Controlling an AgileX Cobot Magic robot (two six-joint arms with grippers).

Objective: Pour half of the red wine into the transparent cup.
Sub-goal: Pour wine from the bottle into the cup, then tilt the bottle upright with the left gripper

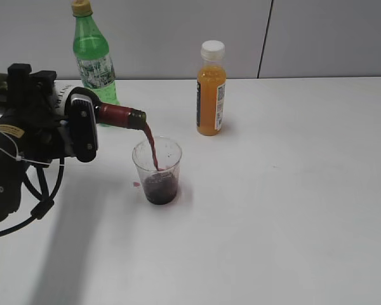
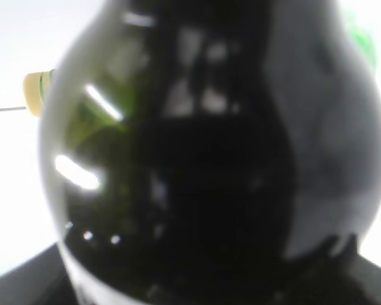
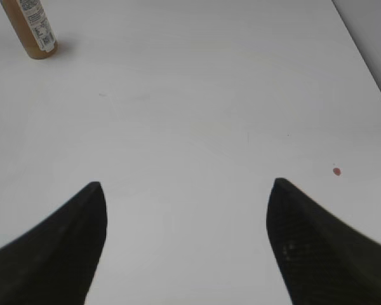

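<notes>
White table (image 1: 292, 190), unreadable bottle labels.

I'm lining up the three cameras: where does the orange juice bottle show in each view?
Exterior view: the orange juice bottle stands upright at upper centre, behind and right of the transparent cup.
Left wrist view: not in it; the dark wine bottle fills the picture.
Right wrist view: only its lower part, at the top left corner.
Shared landmark: the white table.

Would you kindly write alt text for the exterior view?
The left tool tips a wine bottle, pouring red wine into a clear cup on a white table. A green soda bottle and orange juice bottle stand behind.
</notes>
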